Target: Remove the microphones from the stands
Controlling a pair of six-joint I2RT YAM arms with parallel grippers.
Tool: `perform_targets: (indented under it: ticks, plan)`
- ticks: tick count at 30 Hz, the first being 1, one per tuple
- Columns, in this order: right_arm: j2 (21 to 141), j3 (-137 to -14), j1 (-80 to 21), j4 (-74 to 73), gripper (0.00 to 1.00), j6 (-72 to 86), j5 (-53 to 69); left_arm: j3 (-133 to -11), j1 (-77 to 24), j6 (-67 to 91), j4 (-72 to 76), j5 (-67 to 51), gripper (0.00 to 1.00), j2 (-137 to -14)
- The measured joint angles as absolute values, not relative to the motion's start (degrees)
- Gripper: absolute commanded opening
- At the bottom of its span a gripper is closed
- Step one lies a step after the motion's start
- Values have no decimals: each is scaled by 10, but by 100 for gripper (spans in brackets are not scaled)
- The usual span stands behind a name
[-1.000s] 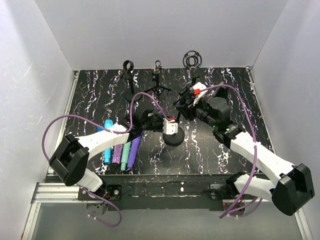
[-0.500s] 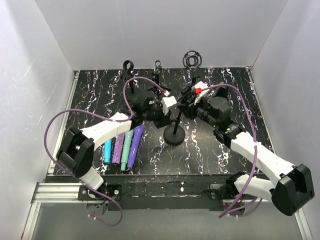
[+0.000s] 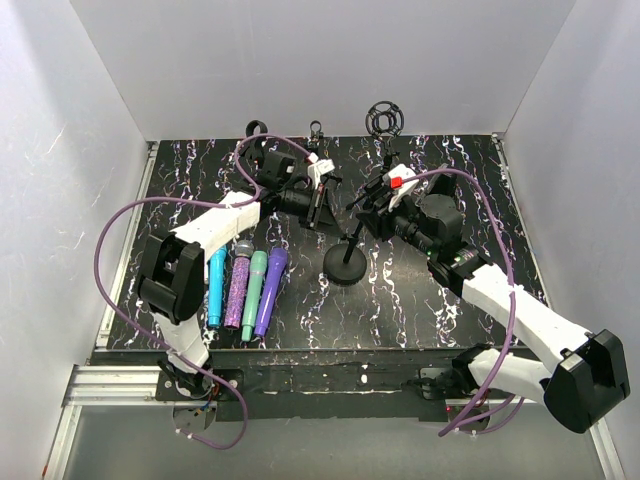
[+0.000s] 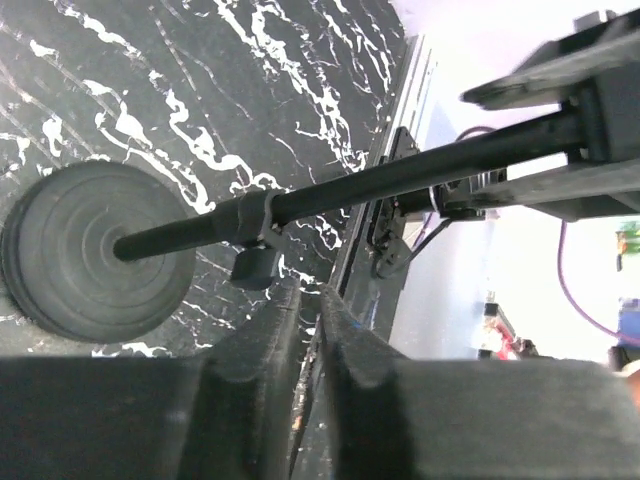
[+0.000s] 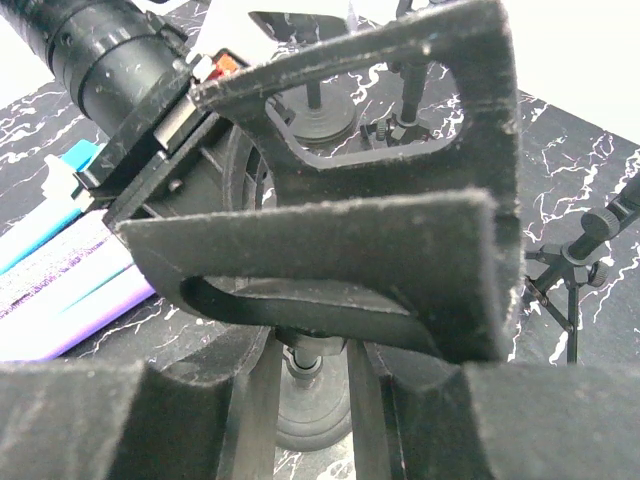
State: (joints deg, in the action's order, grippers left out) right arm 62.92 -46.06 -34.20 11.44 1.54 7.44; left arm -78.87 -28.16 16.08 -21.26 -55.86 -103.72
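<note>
The black microphone stand has a round base (image 3: 345,268) mid-table; its pole (image 4: 400,175) and base (image 4: 95,250) also show in the left wrist view. My right gripper (image 3: 368,205) is shut on the stand's neck just under its black clip (image 5: 380,230), with its fingers either side of the pole (image 5: 312,350). No microphone shows in the clip. My left gripper (image 3: 321,208) hovers behind and left of the stand, jaws nearly touching and empty (image 4: 312,290). Several microphones lie side by side at the left: blue (image 3: 215,285), glittery purple (image 3: 237,290), teal (image 3: 256,288) and purple (image 3: 272,288).
Three other stands line the back edge: a ring clip (image 3: 257,132), a small tripod (image 3: 316,150) and a round shock mount (image 3: 385,118). White walls enclose the table on three sides. Purple cables loop over both arms.
My left gripper rose a little and moved slightly back, staying near the stand. My right gripper has stayed on the stand's top.
</note>
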Motion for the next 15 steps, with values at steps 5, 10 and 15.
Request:
perform_targets:
  ticks: [5, 10, 15]
  plan:
    - [627, -460, -342, 111, 1, 14, 75, -809, -283, 95, -241, -576, 50, -1034]
    - [625, -460, -342, 111, 1, 13, 76, -774, -294, -51, -255, -526, 57, -995]
    - [625, -460, -342, 111, 1, 13, 77, -726, -319, -128, -214, -458, 58, -946]
